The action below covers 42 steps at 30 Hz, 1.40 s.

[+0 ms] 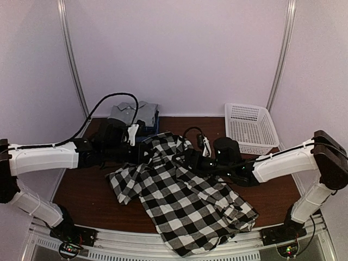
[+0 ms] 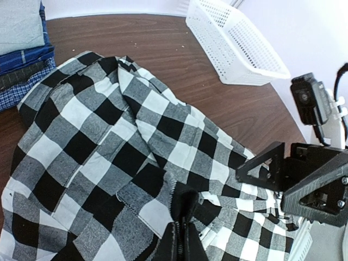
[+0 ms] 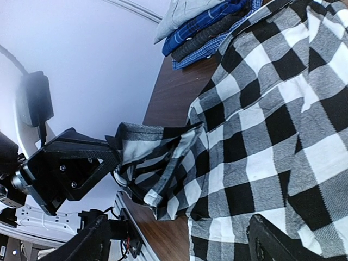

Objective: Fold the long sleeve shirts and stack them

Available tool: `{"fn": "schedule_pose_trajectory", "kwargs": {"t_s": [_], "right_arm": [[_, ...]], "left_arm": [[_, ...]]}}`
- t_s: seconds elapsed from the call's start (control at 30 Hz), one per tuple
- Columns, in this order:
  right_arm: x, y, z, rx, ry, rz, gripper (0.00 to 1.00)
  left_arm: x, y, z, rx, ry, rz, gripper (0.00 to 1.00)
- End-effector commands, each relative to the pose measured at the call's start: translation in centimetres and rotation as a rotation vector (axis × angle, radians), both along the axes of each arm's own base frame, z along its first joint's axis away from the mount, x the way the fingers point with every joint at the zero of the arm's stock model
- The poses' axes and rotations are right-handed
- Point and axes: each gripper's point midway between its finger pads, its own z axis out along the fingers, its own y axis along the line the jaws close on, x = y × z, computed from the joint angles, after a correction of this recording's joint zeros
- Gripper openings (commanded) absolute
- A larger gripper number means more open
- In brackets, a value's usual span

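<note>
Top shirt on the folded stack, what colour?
Plain grey shirt, collar showing; it shows best in the top external view.

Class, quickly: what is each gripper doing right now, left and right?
Left gripper: closed, pinching a fold of the black-and-white check shirt.
Right gripper: jaws open, holding nothing.
</note>
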Motion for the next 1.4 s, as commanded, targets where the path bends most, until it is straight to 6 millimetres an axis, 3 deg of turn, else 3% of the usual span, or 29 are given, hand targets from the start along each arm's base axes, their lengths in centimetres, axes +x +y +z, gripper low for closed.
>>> {"fn": "schedule_pose_trajectory", "kwargs": {"t_s": [0.0, 0.33, 0.6, 0.67, 0.87, 1.07, 1.2, 1.37], "right_arm": [[0.0, 2.5, 2.7, 0.226, 0.081, 0.014, 0.91], [1.4, 2.7, 0.9, 0.435, 0.234, -0.07, 0.97], [0.6, 3.1, -0.9, 0.453, 0.296, -0.042, 0.9], [0.4, 2.7, -1.4, 0.443, 0.301, -0.046, 0.83], [-0.3, 2.2, -2.5, 0.387, 0.291, -0.028, 0.39], [-0.7, 2.3, -3.3, 0.327, 0.275, -0.009, 0.07], [-0.6, 2.1, -3.4, 0.273, 0.246, -0.014, 0.0], [-0.1, 2.3, -2.4, 0.217, 0.187, -0.012, 0.0]], "left_arm": [[0.0, -2.4, 2.2, -0.091, -0.07, -0.063, 0.0], [-1.3, -4.7, 0.3, -0.107, -0.057, -0.132, 0.0], [-2.9, -6.7, -1.0, -0.09, -0.061, -0.2, 0.0], [-2.9, -6.8, -1.6, -0.079, -0.052, -0.205, 0.0], [-3.2, -6.7, -2.9, -0.047, -0.029, -0.217, 0.0], [-3.4, -6.7, -3.0, -0.037, -0.031, -0.234, 0.0], [-3.6, -6.5, -3.0, -0.029, -0.031, -0.235, 0.04], [-3.3, -5.7, -3.3, 0.011, -0.044, -0.207, 0.32]]}}
